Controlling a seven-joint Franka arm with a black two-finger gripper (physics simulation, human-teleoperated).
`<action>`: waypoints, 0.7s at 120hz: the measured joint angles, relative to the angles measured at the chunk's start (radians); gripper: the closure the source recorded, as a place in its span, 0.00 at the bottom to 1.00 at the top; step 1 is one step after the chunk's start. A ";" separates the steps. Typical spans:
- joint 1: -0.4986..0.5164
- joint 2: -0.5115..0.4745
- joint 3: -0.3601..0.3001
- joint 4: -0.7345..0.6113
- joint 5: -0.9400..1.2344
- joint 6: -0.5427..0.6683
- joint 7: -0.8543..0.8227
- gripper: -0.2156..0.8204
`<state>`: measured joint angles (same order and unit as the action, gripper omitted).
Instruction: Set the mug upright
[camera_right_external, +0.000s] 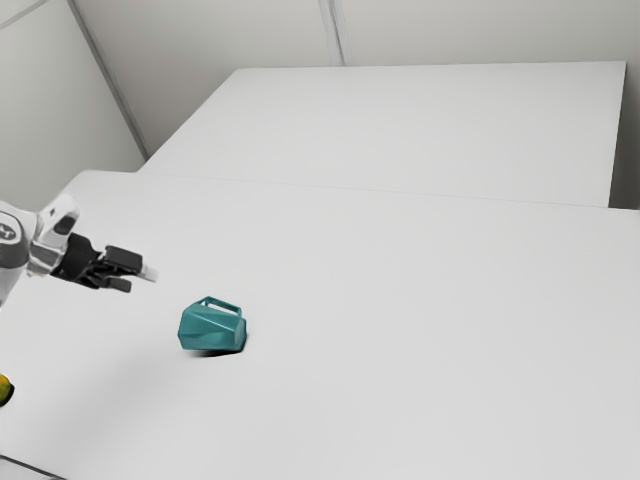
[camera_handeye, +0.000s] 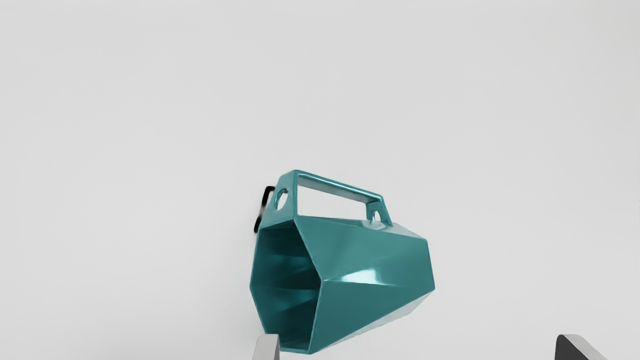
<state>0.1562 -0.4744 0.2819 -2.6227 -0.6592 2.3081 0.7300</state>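
My gripper (camera_right_external: 138, 279) hangs above the white table at the exterior view's left, apart from the teal mug (camera_right_external: 212, 327), which is lower and farther toward the exterior view's right. The mug lies on its side, its handle uppermost. In the wrist view the faceted mug (camera_handeye: 370, 270) shows its dark open mouth and its handle with a long gap. The two fingertips of my gripper (camera_handeye: 416, 347) stand wide apart with nothing held; one overlaps the edge of the mug's mouth in the picture.
The white tabletop (camera_right_external: 420, 340) stretches around the mug. A yellow-green object (camera_right_external: 5, 389) is cut off at the exterior view's left edge. A raised white surface (camera_right_external: 420, 125) lies behind the table, and a thin dark line (camera_right_external: 32, 467) crosses the lower left corner.
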 joint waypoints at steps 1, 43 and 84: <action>0.001 0.006 0.000 0.000 -0.011 0.002 0.013 0.21; 0.002 0.199 -0.005 -0.002 -0.283 0.055 0.461 0.21; -0.001 0.256 -0.077 -0.039 -0.450 0.081 0.765 0.22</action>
<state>0.1554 -0.2182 0.2045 -2.6613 -1.1090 2.3887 1.4950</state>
